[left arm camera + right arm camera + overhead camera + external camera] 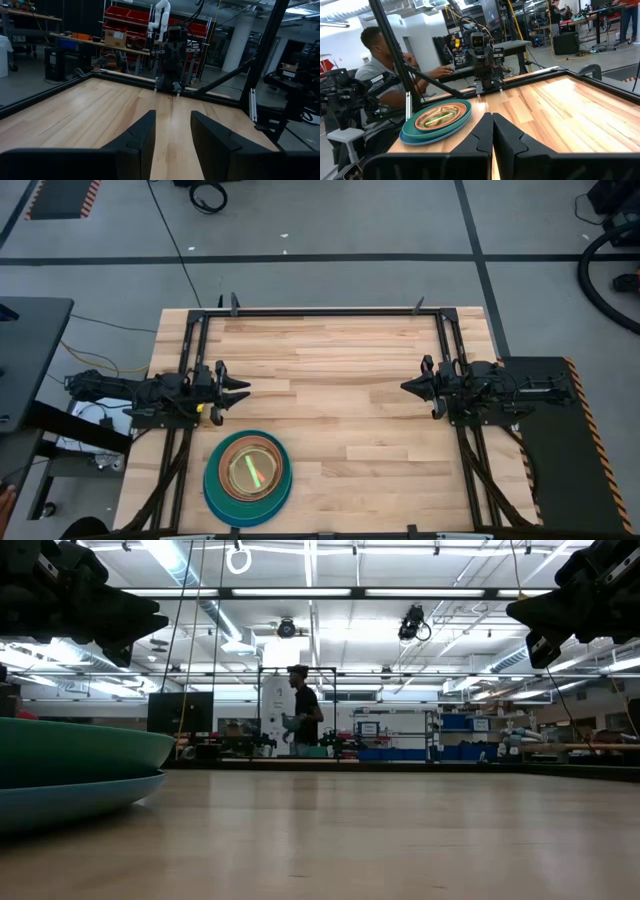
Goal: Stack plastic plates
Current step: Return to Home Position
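Observation:
The plastic plates [248,478] sit nested in one stack near the table's near-left corner. A blue plate is at the bottom with a teal one on it, then brown and smaller translucent ones in the middle; the bottom plate rests on the wood. The stack also shows in the right wrist view [437,122] and at the edge of the low view [70,765]. My left gripper [245,388] hovers open above the table's left side, just beyond the stack. My right gripper [405,387] hovers shut over the right side, far from the plates.
A black frame rail [320,311] runs along the table's far edge and down both sides. Bare wood [350,410] lies between the two grippers. A person [380,65] sits beyond the table's left side, and another [303,710] stands far back in the room.

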Controlling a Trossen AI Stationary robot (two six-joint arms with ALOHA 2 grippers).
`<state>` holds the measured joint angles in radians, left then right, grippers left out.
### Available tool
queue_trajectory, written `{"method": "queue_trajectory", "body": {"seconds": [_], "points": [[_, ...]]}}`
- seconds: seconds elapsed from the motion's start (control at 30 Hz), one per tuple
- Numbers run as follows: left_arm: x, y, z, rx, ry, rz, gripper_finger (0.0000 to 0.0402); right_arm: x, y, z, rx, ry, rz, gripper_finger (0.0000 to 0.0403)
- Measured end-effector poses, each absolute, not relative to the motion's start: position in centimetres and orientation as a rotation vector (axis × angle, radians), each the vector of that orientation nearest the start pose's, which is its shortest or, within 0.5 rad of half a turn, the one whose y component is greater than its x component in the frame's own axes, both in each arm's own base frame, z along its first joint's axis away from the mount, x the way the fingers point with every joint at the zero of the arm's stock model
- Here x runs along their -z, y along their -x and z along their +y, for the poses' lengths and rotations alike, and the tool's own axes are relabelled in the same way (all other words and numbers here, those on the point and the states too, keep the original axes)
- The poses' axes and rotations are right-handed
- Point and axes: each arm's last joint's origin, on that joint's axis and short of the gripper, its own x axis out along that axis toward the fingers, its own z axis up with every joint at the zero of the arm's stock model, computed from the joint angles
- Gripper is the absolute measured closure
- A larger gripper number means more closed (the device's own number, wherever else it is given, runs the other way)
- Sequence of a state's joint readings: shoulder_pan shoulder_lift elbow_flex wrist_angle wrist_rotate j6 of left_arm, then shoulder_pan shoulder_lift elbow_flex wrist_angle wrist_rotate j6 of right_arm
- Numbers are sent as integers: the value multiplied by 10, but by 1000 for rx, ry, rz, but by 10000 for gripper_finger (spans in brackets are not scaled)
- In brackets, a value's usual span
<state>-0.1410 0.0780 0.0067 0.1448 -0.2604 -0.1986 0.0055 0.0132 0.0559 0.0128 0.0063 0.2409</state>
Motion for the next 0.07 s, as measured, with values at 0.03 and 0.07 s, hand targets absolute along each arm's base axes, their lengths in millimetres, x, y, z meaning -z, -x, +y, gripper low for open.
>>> {"method": "queue_trajectory", "body": {"seconds": [0.03,0.07], "points": [[-173,-101,-7,-112,213,-83,272,-183,-95,0,-6,-241,-55,391],[-173,-101,-7,-112,213,-83,272,-183,-95,0,-6,-241,-56,391]]}}
